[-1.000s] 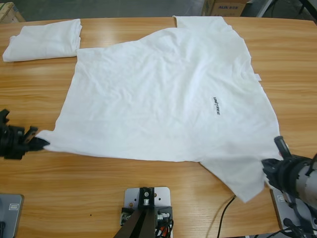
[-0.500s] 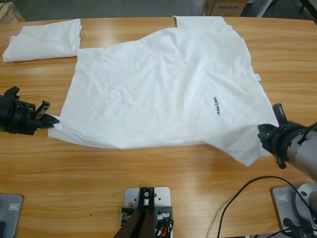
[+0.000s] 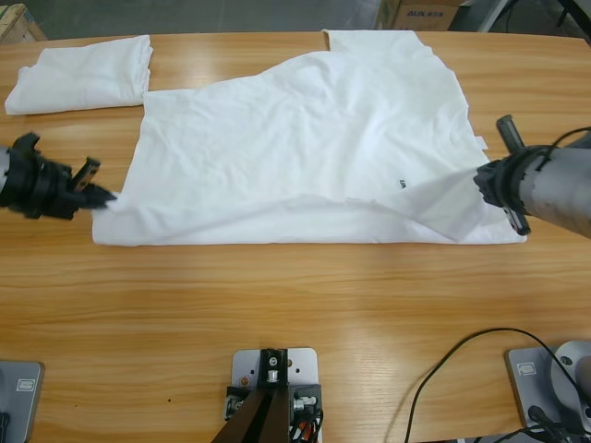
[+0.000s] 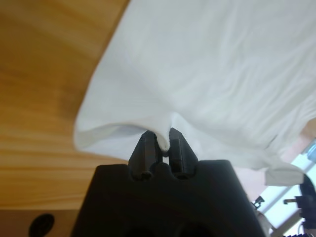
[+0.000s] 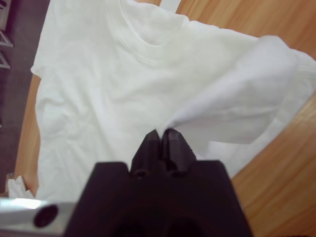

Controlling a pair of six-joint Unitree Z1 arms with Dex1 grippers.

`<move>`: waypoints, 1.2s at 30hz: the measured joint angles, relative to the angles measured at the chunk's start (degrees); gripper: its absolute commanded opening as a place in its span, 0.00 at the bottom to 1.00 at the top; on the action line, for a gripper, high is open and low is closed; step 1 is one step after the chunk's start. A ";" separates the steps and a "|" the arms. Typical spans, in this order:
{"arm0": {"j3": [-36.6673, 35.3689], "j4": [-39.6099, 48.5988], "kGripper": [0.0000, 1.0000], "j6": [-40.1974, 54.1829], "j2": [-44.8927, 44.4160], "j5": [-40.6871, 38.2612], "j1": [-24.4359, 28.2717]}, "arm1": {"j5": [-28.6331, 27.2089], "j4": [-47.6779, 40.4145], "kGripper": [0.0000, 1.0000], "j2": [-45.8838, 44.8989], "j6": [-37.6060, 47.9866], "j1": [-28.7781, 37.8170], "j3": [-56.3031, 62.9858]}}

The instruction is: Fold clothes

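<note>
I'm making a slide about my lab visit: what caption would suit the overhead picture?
Two grippers, left and right, carry a white T-shirt's near edge across the wooden table.

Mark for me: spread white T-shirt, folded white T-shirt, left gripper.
Spread white cotton T-shirt (image 3: 295,138), high view, flat middle of cloth.
Folded white T-shirt (image 3: 83,74), high view, top face.
Left gripper (image 3: 97,196), high view, jaw tips.

The long wooden table (image 3: 295,305) has a warm, streaked grain running along its length. Beyond its far edge lies grey floor, with a cardboard box (image 3: 417,13) bearing dark lettering at the far right and the corner of a pale wooden crate (image 3: 17,20) at the far left. A black cable (image 3: 452,355) loops across the near right of the tabletop.
</note>
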 measured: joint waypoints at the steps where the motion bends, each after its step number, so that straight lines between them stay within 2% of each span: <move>1: -0.97 -0.04 0.00 0.00 0.76 0.00 0.07 | 0.31 -1.15 0.00 0.70 -0.79 -0.41 -0.03; 9: -3.20 -0.14 0.00 0.43 4.41 0.09 0.98 | 2.02 -7.75 0.00 4.62 -7.14 -4.38 -0.38; 15: -3.60 -0.14 0.00 2.49 4.48 0.11 3.31 | 2.07 -9.07 0.00 4.64 -13.24 -8.43 -1.10; 21: -4.43 -0.15 0.00 5.13 5.23 0.11 6.21 | 3.56 -9.55 0.00 4.74 -14.06 -8.63 -1.06; 33: -5.22 -1.53 0.00 5.79 8.02 0.11 4.35 | 4.86 -11.98 0.00 6.12 -14.42 -8.63 -0.26; 34: -5.27 -1.64 0.27 5.83 8.20 0.11 4.14 | 4.86 -11.98 0.00 6.12 -14.43 -8.63 -0.24; 35: -5.30 -1.76 0.75 5.99 8.38 0.12 3.99 | 4.86 -11.98 0.00 6.12 -14.43 -8.63 -0.24; 36: -5.40 -1.89 0.85 6.29 8.65 0.14 3.92 | 4.86 -11.98 0.08 6.12 -14.44 -8.63 -0.24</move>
